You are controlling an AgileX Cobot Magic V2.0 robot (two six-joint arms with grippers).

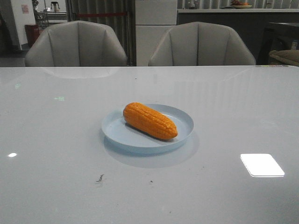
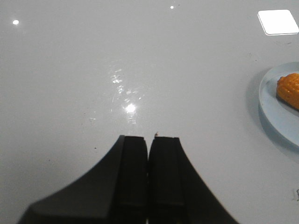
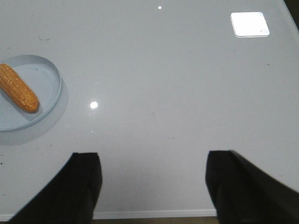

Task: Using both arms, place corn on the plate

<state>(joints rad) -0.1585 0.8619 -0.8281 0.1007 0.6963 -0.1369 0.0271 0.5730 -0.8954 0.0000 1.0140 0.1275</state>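
Note:
The orange corn point(image 1: 150, 121) lies on its side in the pale blue plate point(image 1: 180, 116) at the middle of the table. Neither gripper shows in the front view. In the left wrist view my left gripper point(image 2: 149, 138) is shut and empty over bare table, with the plate's rim point(image 2: 266, 112) and one end of the corn point(image 2: 289, 88) off to one side. In the right wrist view my right gripper point(image 3: 152, 156) is open and empty near the table's front edge, well apart from the plate point(image 3: 49, 79) and the corn point(image 3: 17, 87).
Two grey chairs point(image 1: 77, 44) point(image 1: 202, 44) stand behind the table's far edge. Bright light reflections point(image 1: 261, 164) and small dark specks point(image 1: 100, 178) mark the glossy white tabletop. The table's front edge point(image 3: 154, 214) shows under the right gripper.

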